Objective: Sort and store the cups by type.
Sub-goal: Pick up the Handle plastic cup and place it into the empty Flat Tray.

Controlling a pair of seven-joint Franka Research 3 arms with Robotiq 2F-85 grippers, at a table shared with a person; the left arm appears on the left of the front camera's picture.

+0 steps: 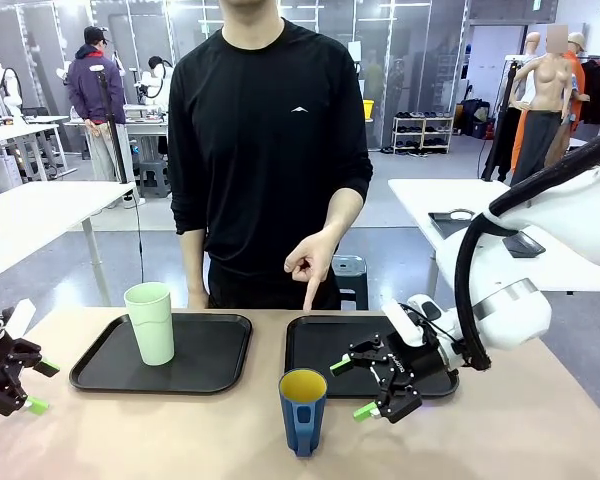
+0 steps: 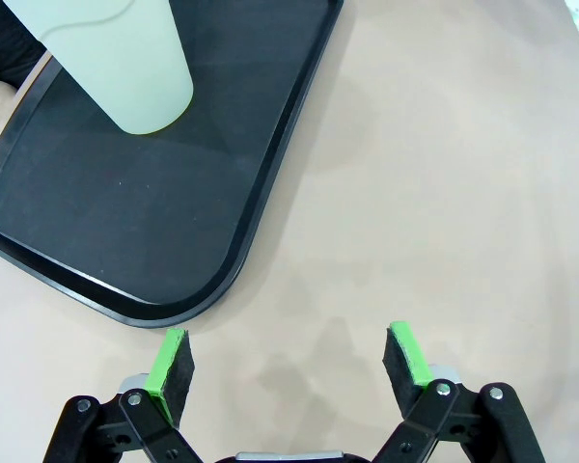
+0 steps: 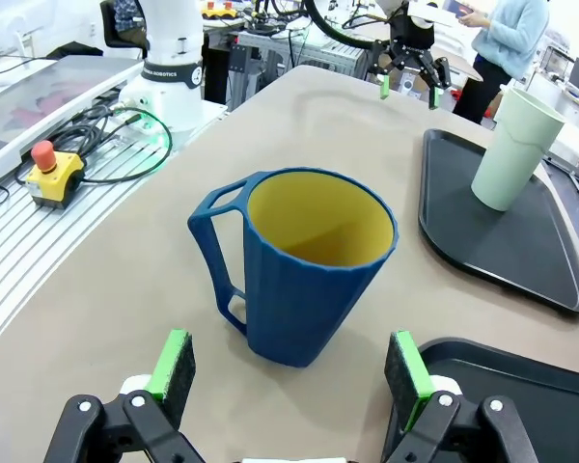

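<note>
Two black trays are lying side by side on the worktop in the front view. The mint-green tumbler is standing upright on the left tray. The blue mug is standing on the bare worktop, just in front of the gap between the trays, with its yellow inside showing. The person at the far side is pointing a forefinger down at the right tray. The right hand is hovering by that tray's front edge, just right of the mug, with its fingers spread wide and gripping nothing. The left hand is hanging at the worktop's left edge, well apart from the tumbler, likewise wide and empty.

From the left wrist, the left hand is facing bare worktop with its green pads far apart. The left tray's rounded corner is lying just beyond one pad, and the tumbler's base is sitting on the tray farther off.

From the right wrist, the right hand is gaping wide. The mug is standing near ahead, untouched, its handle turned toward the picture's left. The right tray's corner is showing beside one pad.
</note>
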